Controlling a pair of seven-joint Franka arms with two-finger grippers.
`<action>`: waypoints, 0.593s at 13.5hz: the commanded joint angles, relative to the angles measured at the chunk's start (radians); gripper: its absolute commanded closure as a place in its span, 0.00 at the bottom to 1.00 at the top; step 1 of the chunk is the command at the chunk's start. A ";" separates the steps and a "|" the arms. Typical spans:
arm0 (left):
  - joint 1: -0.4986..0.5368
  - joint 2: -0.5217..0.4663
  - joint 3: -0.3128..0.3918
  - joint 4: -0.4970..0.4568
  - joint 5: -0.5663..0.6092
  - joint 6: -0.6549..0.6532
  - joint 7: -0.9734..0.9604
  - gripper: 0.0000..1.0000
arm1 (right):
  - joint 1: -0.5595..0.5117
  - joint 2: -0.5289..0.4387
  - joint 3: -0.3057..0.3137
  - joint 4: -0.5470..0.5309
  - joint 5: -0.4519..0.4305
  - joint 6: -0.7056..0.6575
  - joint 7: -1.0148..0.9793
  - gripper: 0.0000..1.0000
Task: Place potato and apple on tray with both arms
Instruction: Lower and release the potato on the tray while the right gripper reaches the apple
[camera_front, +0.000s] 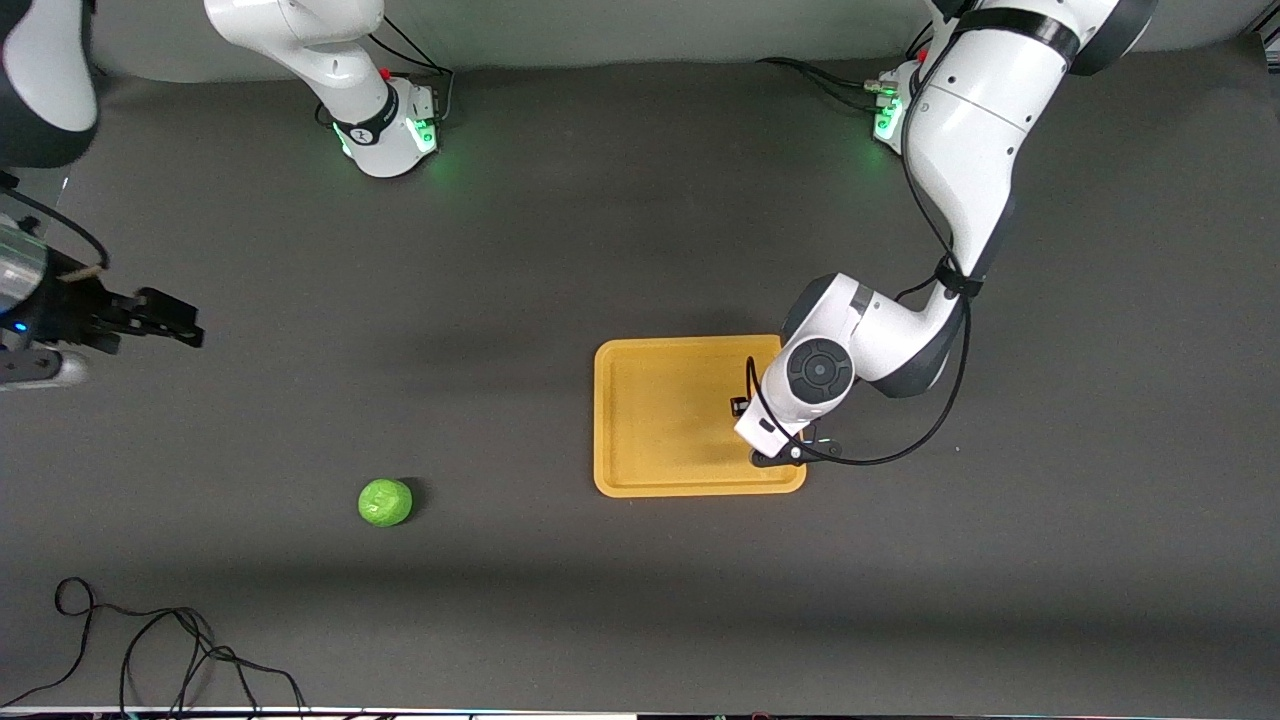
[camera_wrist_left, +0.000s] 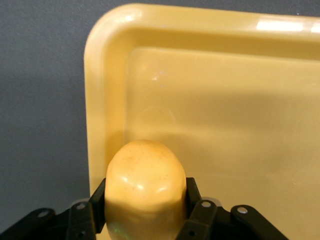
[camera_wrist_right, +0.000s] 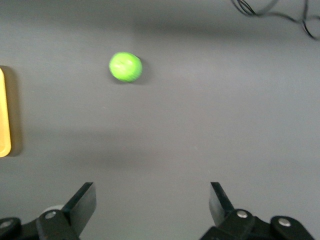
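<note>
- The left gripper (camera_wrist_left: 145, 220) pinches the potato (camera_wrist_left: 144, 187) between its fingers, low over the tray (camera_front: 640, 420) at the corner toward the left arm's end; in the front view the wrist hides the potato.
- The right gripper (camera_wrist_right: 152, 205) hangs spread wide over bare table at the right arm's end.
- The apple (camera_front: 385, 502) lies on the table, well apart from the tray, toward the right arm's end.
- A loose black cable (camera_front: 160, 650) lies nearer the front camera than the apple.

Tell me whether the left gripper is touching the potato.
Touching. The left wrist view shows the left gripper with its fingers pressed against both sides of the potato, no gap, over the tray.
</note>
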 joint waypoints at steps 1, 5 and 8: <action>-0.009 0.010 0.013 0.016 0.044 -0.003 -0.023 0.28 | 0.035 0.124 -0.001 0.162 0.003 -0.014 0.009 0.00; -0.012 0.002 0.013 0.018 0.048 -0.010 -0.028 0.01 | 0.038 0.189 0.002 0.164 0.034 0.091 0.011 0.00; 0.005 -0.056 0.013 0.021 0.043 -0.035 -0.031 0.00 | 0.061 0.273 0.000 0.156 0.060 0.197 0.011 0.00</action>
